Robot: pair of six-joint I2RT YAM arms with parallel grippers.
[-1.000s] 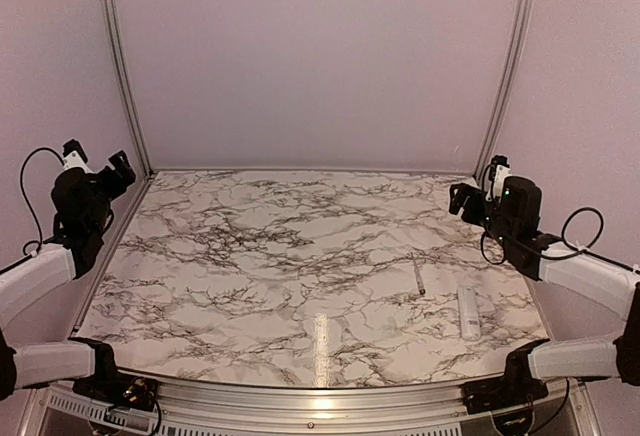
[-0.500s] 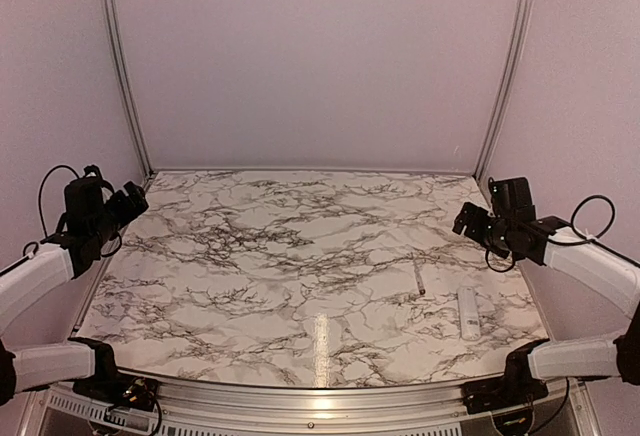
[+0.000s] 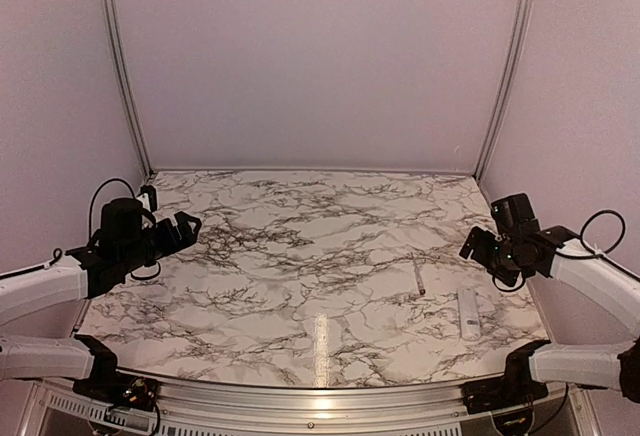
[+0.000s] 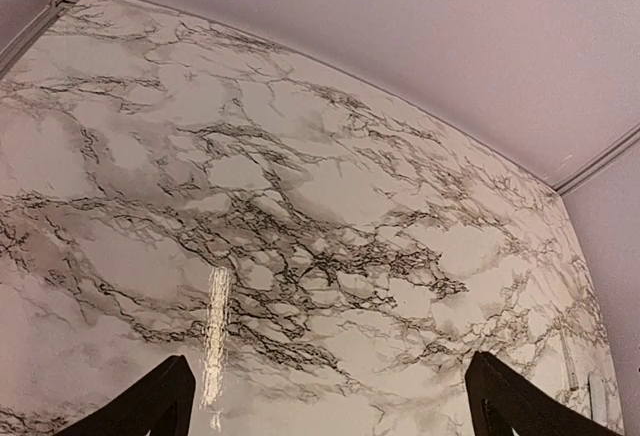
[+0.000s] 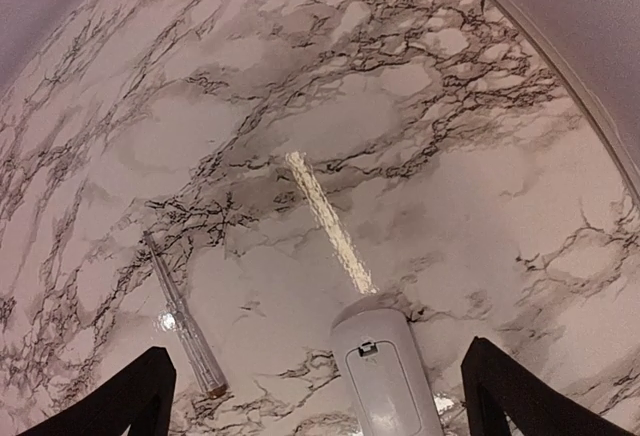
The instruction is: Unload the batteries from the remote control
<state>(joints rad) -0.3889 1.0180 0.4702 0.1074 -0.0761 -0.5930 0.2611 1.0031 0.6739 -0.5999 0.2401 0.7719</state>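
Note:
The remote control [image 3: 468,313] is a slim white bar lying flat near the table's right front. In the right wrist view the remote control [image 5: 380,376] shows its back, with the battery cover closed and a small latch at its top. The batteries are hidden. My right gripper [image 5: 318,396] hangs open above the remote control, a finger on either side and well apart from it. In the top view the right gripper [image 3: 478,246] sits just behind the remote control. My left gripper [image 3: 182,228] is open over the table's left side, with nothing between its fingers [image 4: 150,401].
A thin clear stick with a brown tip [image 3: 418,277] lies on the marble table [image 3: 300,256] just left of the remote; the right wrist view shows the stick [image 5: 185,321] too. Metal rails [image 3: 118,66] and walls stand close on both sides.
Both arms have come down from raised poses at the walls. The left gripper swung inward over the table's left side. The right gripper lowered toward the remote.

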